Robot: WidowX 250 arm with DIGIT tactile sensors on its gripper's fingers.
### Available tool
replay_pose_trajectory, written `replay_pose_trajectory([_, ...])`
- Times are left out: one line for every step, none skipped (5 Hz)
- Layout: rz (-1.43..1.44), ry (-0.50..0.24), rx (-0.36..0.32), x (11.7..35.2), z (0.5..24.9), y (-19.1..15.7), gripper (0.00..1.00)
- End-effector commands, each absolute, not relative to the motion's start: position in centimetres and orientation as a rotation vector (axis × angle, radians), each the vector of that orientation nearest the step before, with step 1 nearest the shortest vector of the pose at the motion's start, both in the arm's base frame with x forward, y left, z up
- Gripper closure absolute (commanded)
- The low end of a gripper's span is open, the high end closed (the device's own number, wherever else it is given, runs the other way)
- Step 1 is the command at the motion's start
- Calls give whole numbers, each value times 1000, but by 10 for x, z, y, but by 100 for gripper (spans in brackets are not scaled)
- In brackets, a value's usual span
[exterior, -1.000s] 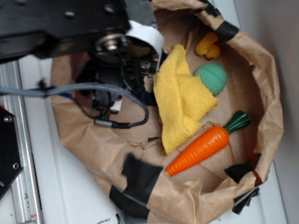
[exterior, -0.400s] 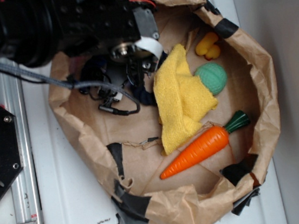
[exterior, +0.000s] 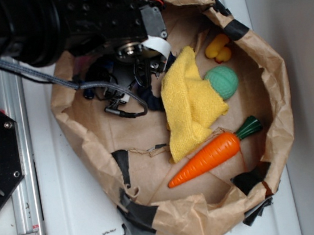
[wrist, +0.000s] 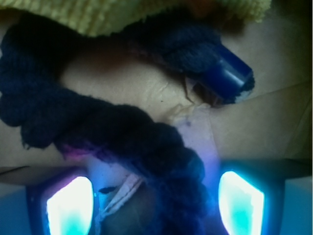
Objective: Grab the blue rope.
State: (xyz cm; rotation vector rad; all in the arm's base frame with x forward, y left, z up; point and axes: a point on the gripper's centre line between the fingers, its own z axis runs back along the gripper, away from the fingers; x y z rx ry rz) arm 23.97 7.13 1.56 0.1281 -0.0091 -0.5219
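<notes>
The blue rope is a thick dark navy twisted cord lying curved on brown paper, with a shiny blue capped end. Its upper part runs under the yellow cloth. My gripper is open and straddles the rope, with one glowing fingertip to its left and the other to its right, both apart from it. In the exterior view the gripper is low inside the paper bag under the black arm. Only a dark bit of the rope shows there, beside the cloth's left edge.
The crumpled brown paper bag with black tape walls everything in. Inside lie the yellow cloth, an orange carrot, a green ball and a small yellow toy. Arm cables hang by the gripper.
The arm has moved lower into the bag and its near wall has sprung back. In the last half second the arm has hardly moved.
</notes>
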Motion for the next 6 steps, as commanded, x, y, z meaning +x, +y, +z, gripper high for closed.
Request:
replay_pose_trajectory([-470, -13, 155, 241, 7, 78, 100])
replay_pose_trajectory([-479, -16, 141, 239, 10, 77, 100])
replay_pose_trajectory([-473, -23, 138, 239, 12, 77, 100])
replay_pose_trajectory([-473, -27, 130, 237, 14, 77, 100])
replay_pose_trajectory([-473, -40, 89, 236, 15, 77, 100])
replay_pose_trajectory([-451, -33, 78, 234, 18, 75, 100])
